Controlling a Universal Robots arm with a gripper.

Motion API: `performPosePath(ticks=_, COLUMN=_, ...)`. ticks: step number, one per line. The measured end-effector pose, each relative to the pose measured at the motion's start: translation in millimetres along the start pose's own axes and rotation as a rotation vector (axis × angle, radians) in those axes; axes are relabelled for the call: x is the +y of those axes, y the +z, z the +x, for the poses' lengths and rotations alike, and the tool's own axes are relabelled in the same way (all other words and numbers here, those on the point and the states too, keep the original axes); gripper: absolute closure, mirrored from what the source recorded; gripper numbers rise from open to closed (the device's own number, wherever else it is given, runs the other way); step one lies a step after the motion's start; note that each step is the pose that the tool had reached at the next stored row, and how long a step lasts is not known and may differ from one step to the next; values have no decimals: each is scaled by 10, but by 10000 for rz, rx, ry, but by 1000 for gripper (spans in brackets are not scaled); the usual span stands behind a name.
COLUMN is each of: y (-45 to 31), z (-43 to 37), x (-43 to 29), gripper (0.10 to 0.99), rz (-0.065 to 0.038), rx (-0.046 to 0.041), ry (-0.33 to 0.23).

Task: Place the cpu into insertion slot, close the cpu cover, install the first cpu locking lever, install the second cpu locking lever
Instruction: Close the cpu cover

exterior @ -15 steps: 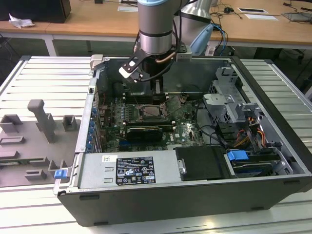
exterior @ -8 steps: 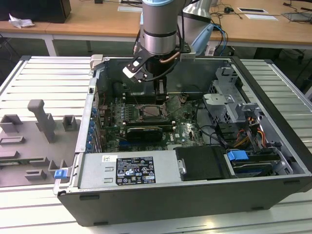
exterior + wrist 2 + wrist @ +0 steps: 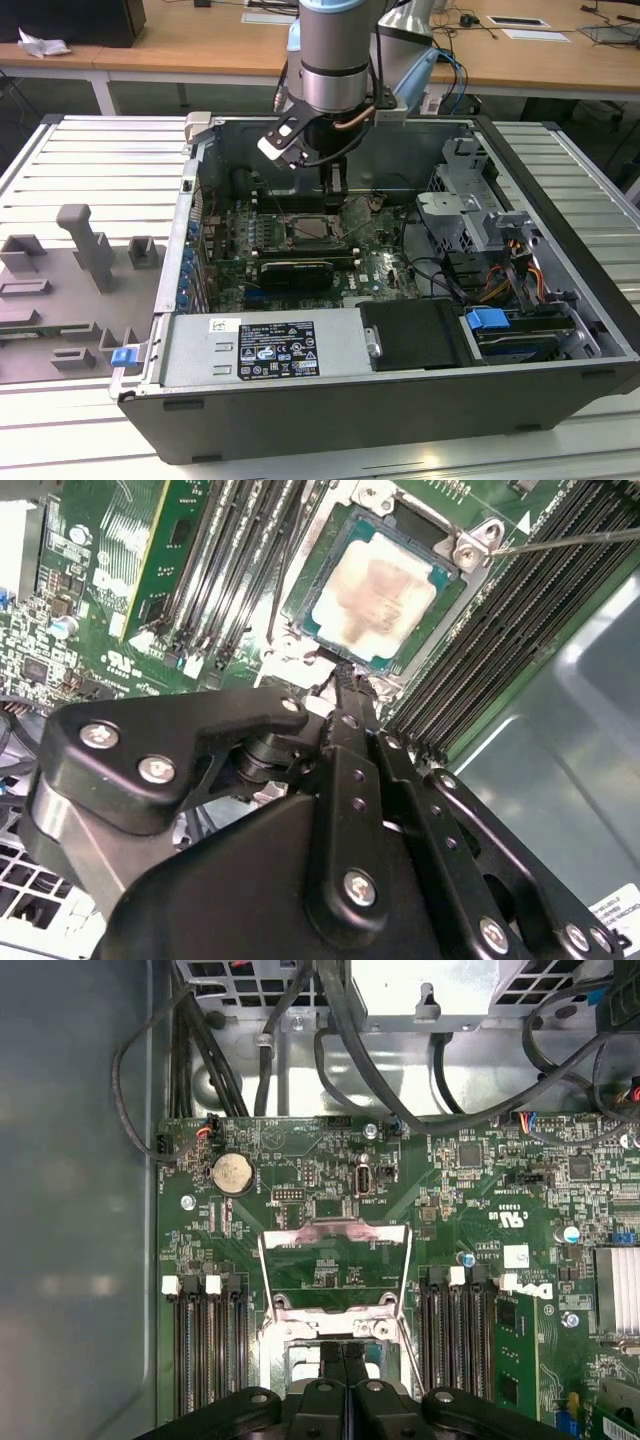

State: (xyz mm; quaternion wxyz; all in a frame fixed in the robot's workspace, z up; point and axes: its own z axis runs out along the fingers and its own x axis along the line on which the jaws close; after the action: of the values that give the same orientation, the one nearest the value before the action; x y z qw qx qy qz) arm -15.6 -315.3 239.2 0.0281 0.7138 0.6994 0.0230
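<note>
Gripper pinched shut and empty, we hover beside the socket. The chip is seated; cover stands open, levers undone.

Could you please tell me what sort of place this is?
Probably a robotics lab: a robot arm over an open computer case, on a slatted metal worktable with grey fixtures, wooden desks behind.

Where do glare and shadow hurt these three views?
Exterior view: even room light, but the motherboard sits in shade under the arm. Second wrist view: the chip looks washed pale on top. First wrist view: the metal bracket at the top is blown out white.
</note>
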Motion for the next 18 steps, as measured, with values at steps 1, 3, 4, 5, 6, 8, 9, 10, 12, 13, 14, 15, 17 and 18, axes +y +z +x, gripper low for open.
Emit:
performPosePath(ticks=1, y=1, z=0, x=17, gripper=980, rz=1, rx=0, ry=1)
performPosePath(ticks=3, y=2, z=1, x=34, gripper=980, rz=3, rx=0, ry=0)
performPosePath(ticks=4, y=3, z=1, x=39, gripper=980, rz=3, rx=0, ry=-1)
performPosePath(ticks=5, y=3, z=1, x=39, gripper=980, rz=3, rx=4, ry=2)
performPosePath(ticks=6, y=3, z=1, x=41, gripper=980, rz=2, rx=14, ry=1)
performPosePath(ticks=8, y=3, z=1, x=46, gripper=980, rz=4, rx=19, ry=1)
performPosePath(ticks=9, y=3, z=1, x=46, gripper=980, rz=3, rx=19, ry=2)
performPosePath(ticks=10, y=3, z=1, x=46, gripper=980, rz=3, rx=19, ry=2)
performPosePath(ticks=12, y=3, z=1, x=53, gripper=980, rz=3, rx=20, ry=2)
performPosePath(ticks=13, y=4, z=1, x=71, gripper=980, rz=5, rx=21, ry=1)
performPosePath(ticks=14, y=5, z=2, x=83, gripper=980, rz=5, rx=21, ry=2)
performPosePath(ticks=15, y=5, z=2, x=88, gripper=980, rz=6, rx=21, ry=2)
performPosePath(ticks=17, y=-44, z=1, x=92, gripper=980, rz=5, rx=21, ry=3)
performPosePath(ticks=18, y=-69, z=1, x=95, gripper=980, rz=5, rx=21, ry=2)
